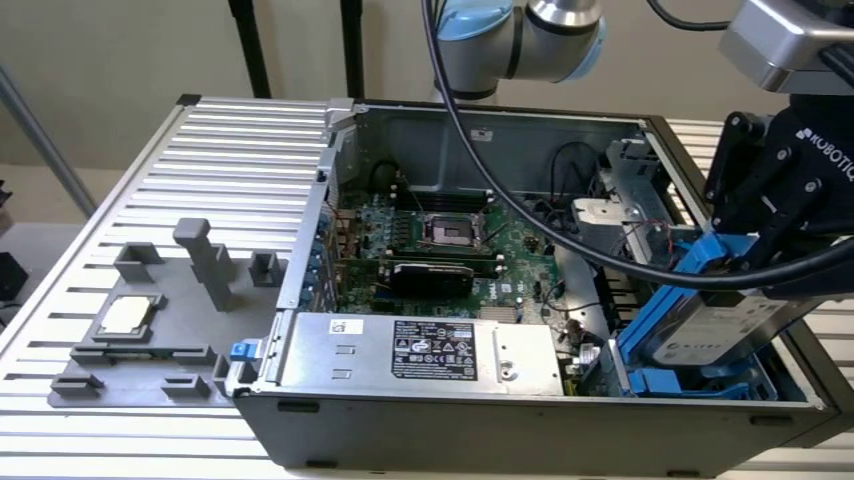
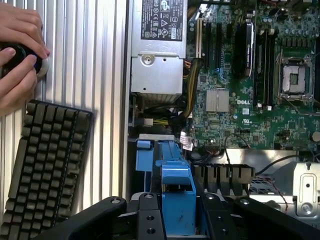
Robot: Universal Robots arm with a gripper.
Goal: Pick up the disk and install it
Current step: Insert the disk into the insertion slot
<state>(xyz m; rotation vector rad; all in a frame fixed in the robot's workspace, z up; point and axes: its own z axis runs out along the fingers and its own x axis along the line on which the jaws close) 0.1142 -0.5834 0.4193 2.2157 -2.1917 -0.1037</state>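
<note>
Logged one gripper (image 1: 755,272) clamped on one disk (image 1: 714,325), tilted over one blue bay (image 1: 687,382) at computer case (image 1: 534,425) corner.

You're looking at a disk (image 1: 727,325) with a smooth silver-grey metal face and a white paper-like label, clipped in a glossy bright blue plastic frame (image 1: 663,305). Your gripper (image 2: 177,217) is matt black. The table (image 1: 240,150) is ribbed pale metal with a dull sheen. The computer case (image 1: 534,430) is flat grey sheet metal, the keyboard (image 2: 45,165) matt black plastic, and the fixture block (image 1: 134,372) matt grey plastic.
</note>
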